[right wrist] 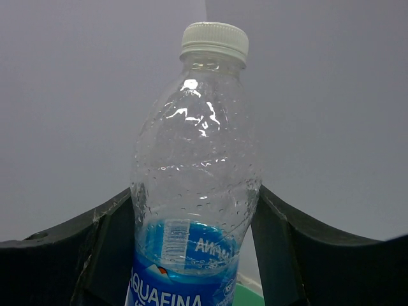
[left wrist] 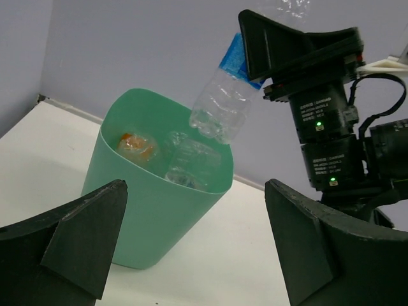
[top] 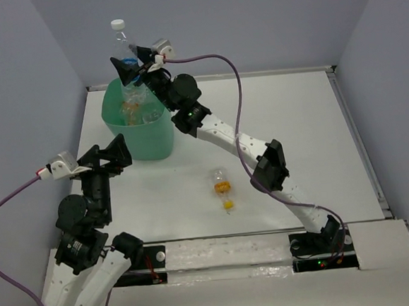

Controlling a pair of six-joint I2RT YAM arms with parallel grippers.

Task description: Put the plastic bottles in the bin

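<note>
One bottle (right wrist: 194, 191) between right jaws, over bin (top: 143, 140)

The left arm (top: 87, 286) and right arm (top: 220, 132) have white link shells with black joint housings. A purple cable (top: 235, 79) runs from each wrist. Green lights (left wrist: 317, 123) glow on black motors. The left tool (top: 122, 154) and right tool (top: 128, 70) carry broad, matte-black triangular fingers (left wrist: 83, 236).

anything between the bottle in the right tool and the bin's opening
Nothing visible does. The right tool holds the bottle tilted, its base at the open mouth of the bin. The bottles inside lie below the rim, and the left tool sits open beside the bin, not over it.
</note>
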